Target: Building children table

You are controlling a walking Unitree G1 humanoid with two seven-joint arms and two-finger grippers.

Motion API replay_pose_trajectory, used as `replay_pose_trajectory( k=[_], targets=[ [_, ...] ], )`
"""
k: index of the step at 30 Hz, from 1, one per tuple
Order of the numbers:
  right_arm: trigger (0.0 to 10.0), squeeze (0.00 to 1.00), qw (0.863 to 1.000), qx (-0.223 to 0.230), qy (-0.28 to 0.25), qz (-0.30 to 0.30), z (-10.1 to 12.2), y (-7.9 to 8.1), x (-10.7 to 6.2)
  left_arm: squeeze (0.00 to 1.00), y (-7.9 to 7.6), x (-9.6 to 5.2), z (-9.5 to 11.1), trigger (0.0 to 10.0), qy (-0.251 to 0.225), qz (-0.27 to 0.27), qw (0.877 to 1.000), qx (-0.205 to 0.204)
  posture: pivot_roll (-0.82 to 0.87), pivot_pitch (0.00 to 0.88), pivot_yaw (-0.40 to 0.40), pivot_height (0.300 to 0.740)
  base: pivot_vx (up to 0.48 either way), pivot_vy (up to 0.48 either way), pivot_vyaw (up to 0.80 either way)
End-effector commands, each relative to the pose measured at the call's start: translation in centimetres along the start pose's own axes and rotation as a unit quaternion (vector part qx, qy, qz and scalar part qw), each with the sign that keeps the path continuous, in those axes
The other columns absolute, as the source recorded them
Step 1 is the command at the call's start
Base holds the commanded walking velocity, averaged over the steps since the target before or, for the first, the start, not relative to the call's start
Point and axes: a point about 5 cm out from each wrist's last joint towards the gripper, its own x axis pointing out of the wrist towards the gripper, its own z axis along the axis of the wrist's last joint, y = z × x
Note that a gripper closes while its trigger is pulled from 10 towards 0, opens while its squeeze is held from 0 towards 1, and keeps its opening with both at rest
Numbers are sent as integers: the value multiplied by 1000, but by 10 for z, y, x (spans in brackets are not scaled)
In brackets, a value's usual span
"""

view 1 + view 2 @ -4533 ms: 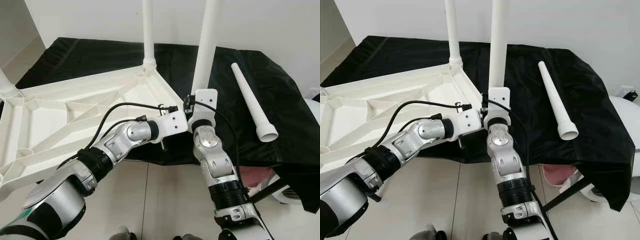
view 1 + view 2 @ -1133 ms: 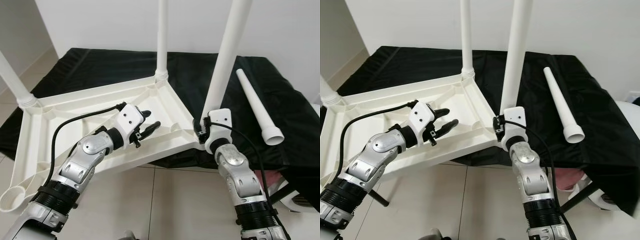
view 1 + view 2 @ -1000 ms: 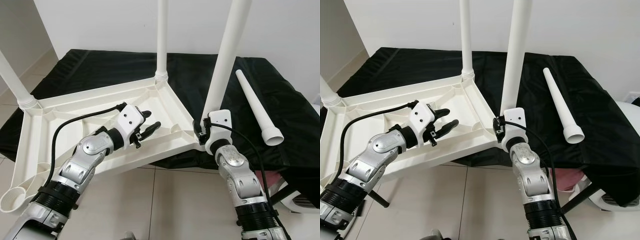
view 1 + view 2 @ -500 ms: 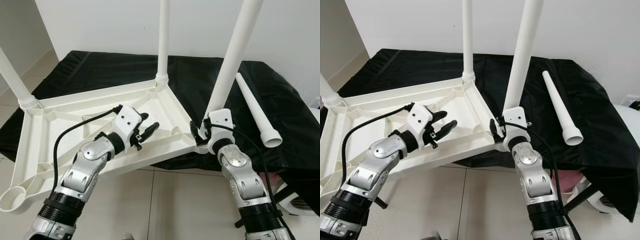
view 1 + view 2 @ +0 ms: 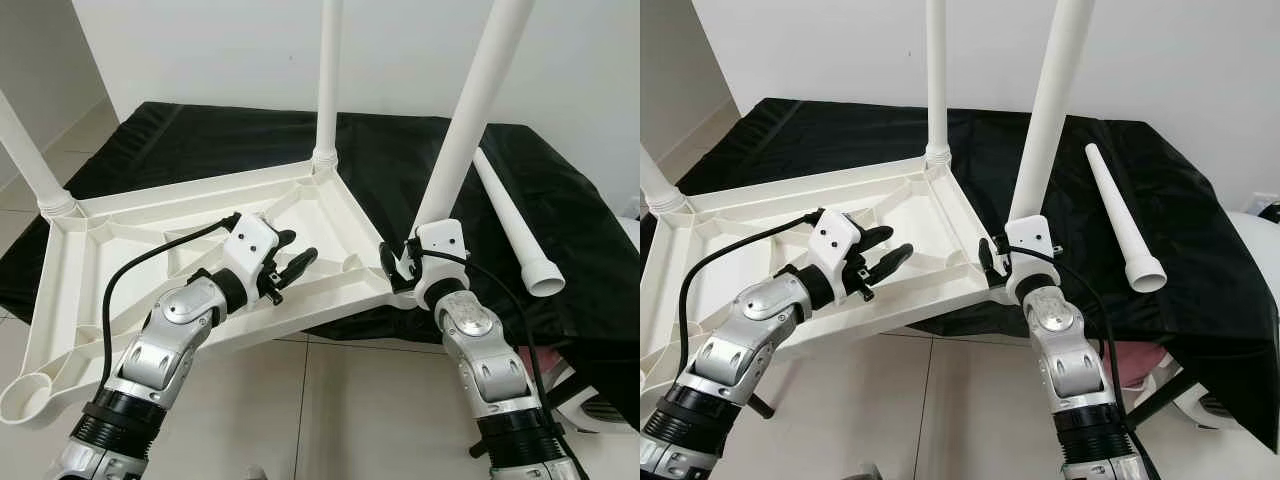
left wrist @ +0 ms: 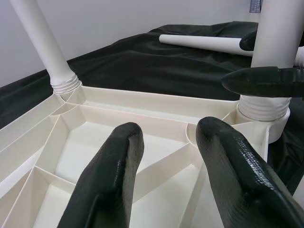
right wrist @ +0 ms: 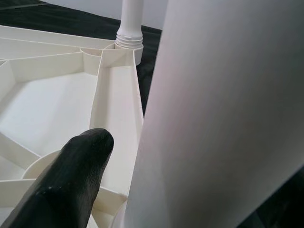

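Observation:
The white table top [image 5: 120,235] lies upside down, half on the black-covered bench, half out over the floor. Upright legs stand in its far corner [image 5: 327,80] and left corner [image 5: 30,150]. A third leg [image 5: 465,110] stands in the near right corner socket, leaning slightly right. My right gripper [image 5: 403,265] is open around this leg just above its threaded base [image 6: 263,107]; one finger [image 7: 61,180] shows beside it. My left gripper [image 5: 292,262] hovers open over the ribbed underside, a hand's width left of that socket. A loose fourth leg [image 5: 515,225] lies on the cloth at the right.
The near left corner socket [image 5: 25,400] is empty and hangs over the tiled floor [image 5: 330,400]. The black cloth [image 5: 200,135] covers the bench up to the white wall. A white rounded object [image 5: 1255,260] sits at the far right edge.
4.5 s ago my left gripper was at the leg's base beside the right one; it has drawn back left and now stands open. The right gripper stays at the leg. The view has shifted.

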Motion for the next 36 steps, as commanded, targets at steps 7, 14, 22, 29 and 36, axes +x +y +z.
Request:
replay_pose_trajectory(
  k=[7, 14, 22, 29, 36],
  targets=[
    [10000, 482, 1000, 1, 0, 0, -1, -1, -1, 0, 10, -1, 0, 10000, 5, 89, 996, 11, 36, 70, -1, 740, 0, 0, 0],
    [10000, 482, 1000, 1, 0, 0, -1, -1, -1, 0, 10, -1, 0, 10000, 5, 89, 996, 11, 36, 70, -1, 740, 0, 0, 0],
    [10000, 482, 1000, 1, 0, 0, -1, -1, -1, 0, 10, -1, 0, 10000, 5, 89, 996, 11, 36, 70, -1, 740, 0, 0, 0],
    [10000, 482, 1000, 1, 0, 0, -1, -1, -1, 0, 10, -1, 0, 10000, 5, 89, 996, 11, 36, 70, -1, 740, 0, 0, 0],
    [10000, 482, 1000, 1, 0, 0, -1, -1, -1, 0, 10, -1, 0, 10000, 5, 89, 996, 11, 36, 70, -1, 740, 0, 0, 0]
  ],
)
